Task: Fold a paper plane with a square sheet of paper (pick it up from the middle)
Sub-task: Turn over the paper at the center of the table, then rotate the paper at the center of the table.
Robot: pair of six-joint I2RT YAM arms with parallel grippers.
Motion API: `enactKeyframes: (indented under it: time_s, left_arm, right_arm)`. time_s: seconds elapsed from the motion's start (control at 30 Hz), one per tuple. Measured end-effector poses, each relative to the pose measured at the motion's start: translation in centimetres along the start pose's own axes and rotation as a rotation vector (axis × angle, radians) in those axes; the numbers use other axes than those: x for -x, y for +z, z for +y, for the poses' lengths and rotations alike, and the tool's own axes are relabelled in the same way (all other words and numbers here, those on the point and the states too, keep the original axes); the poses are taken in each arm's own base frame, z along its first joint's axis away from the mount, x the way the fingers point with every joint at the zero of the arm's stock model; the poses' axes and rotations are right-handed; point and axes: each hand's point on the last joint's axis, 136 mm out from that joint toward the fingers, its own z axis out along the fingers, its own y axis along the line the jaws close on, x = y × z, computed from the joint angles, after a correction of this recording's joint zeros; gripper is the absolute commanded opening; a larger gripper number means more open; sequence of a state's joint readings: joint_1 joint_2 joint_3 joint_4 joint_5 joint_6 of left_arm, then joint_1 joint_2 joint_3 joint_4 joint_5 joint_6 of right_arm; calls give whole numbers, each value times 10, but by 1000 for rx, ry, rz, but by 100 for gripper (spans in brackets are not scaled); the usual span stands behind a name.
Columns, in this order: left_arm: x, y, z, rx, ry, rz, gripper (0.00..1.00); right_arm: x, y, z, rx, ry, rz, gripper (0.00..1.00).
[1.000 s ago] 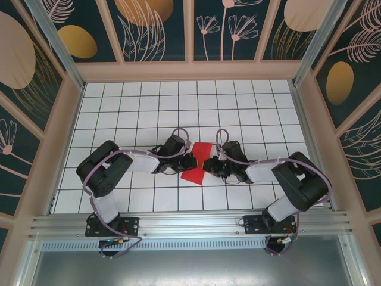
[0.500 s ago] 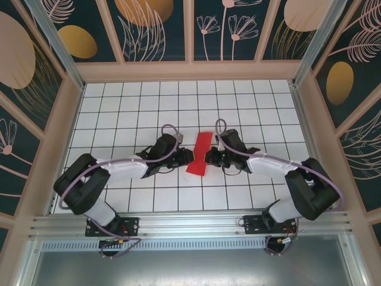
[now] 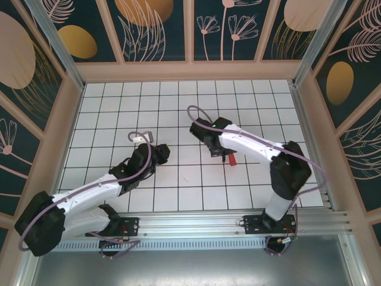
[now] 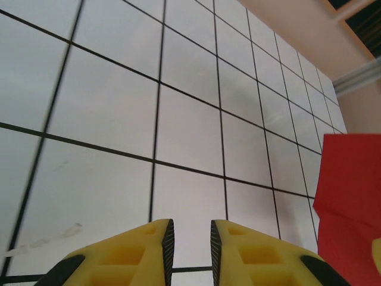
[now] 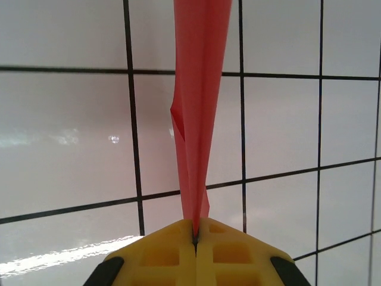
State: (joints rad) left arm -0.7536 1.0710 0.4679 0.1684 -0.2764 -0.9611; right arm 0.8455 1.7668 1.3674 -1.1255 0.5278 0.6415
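Paper plane (image 5: 199,119), folded but still a broad red piece with creases along its length, is now hanging from the right gripper (image 5: 196,229) alone; the yellow fingers are pressing together on one end of it, and the rest is sticking out over the white gridded worktop (image 3: 178,101), lifted off the tiles as far as I can judge; a second ago both arms were meeting over it at the middle of the grid, and since then the left arm has been pulling back toward its own side; the left gripper (image 4: 191,235) is standing slightly apart with nothing between its fingers, and from its wrist the red paper is showing off to the right, well apart from it; so the left side is looking finished with its share for now, and the paper plane is depending on one grip only; I am guessing any further crease is going to need that left gripper back, and thin paper held by one end is liable to be swinging or slipping meanwhile.
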Motion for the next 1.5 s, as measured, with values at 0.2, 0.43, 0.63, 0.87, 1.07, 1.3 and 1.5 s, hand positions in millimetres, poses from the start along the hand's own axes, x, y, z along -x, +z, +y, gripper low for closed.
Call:
enactKeyframes:
  time_s: [0.2, 0.43, 0.63, 0.87, 1.07, 1.3, 1.5]
  left_arm:
    - [21, -23, 18, 49, -27, -121, 25]
    - [23, -29, 23, 65, -10, -127, 30]
    - [-7, -9, 9, 1, 54, 22, 26]
    - [-66, 39, -25, -123, 66, 314, 21]
    - [-93, 62, -38, -157, 29, 446, 22]
    - [-95, 71, -53, -187, 15, 482, 22]
    - [-100, 78, -52, -165, 16, 505, 21]
  right_arm:
    - [-18, 29, 77, -7, -162, 100, 8]
    - [-23, 26, 145, 244, -155, 133, 51]
    - [-4, -19, 109, 619, 56, 26, 48]
    - [1, 14, 44, 840, 312, -9, 17]
    - [-38, 26, 74, 989, 256, 97, 11]
    - [-58, 34, 104, 1060, 243, 155, 9]
    - [-58, 28, 130, 1083, 329, 162, 10]
